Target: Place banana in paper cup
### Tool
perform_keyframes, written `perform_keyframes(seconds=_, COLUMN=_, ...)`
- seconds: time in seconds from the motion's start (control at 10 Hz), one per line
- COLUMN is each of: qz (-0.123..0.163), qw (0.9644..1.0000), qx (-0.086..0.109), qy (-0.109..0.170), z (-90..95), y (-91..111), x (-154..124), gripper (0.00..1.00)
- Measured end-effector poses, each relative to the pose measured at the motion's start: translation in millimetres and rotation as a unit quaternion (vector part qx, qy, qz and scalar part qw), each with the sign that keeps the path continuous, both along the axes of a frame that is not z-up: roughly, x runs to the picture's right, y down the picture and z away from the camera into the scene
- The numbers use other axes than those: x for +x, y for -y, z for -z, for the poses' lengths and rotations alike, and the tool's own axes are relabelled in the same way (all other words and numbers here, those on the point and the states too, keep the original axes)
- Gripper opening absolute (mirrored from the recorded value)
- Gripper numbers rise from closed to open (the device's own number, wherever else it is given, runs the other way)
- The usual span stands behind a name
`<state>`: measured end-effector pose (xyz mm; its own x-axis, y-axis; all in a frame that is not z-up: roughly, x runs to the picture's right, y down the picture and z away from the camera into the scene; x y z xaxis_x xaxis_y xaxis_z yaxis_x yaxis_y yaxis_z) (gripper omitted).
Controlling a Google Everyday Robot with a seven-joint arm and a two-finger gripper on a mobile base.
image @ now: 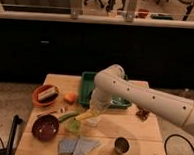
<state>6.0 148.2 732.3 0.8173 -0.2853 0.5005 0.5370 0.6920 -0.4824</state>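
Observation:
My gripper [94, 111] hangs at the end of the white arm over the middle of the wooden table [141, 135]. It is shut on the pale-yellow banana [87, 114], which sticks out down and to the left. The white paper cup [93, 122] stands right under the gripper and is partly hidden by it. The banana's free end points toward the pale green cup [73, 124] just left of the paper cup.
A long green vegetable [66, 117], a dark red bowl [44, 126], an orange bowl [44, 94] and an orange fruit [70, 97] lie to the left. A green tray [88, 86] is behind the arm. A metal cup [120, 145] and grey-blue cloth [78, 147] are at the front.

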Motion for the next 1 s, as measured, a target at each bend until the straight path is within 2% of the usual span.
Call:
perform_keyframes(seconds=0.3, qz=-0.007, qw=0.9998, qx=-0.005, qy=0.017, z=-7.4, y=8.1, x=-5.0, gripper=0.00)
perform_keyframes(seconds=0.8, qz=-0.019, qw=0.9996, qx=-0.008, qy=0.019, z=-10.0, y=10.3, x=6.7, gripper=0.00)
perform_keyframes(seconds=0.9, qz=-0.022, qw=0.9995, qx=-0.009, qy=0.020, z=-10.2, y=10.5, x=8.8, gripper=0.01)
perform_keyframes(seconds=1.0, qz=-0.027, qw=0.9993, qx=-0.012, qy=0.025, z=-10.4, y=11.1, x=10.4, gripper=0.07)
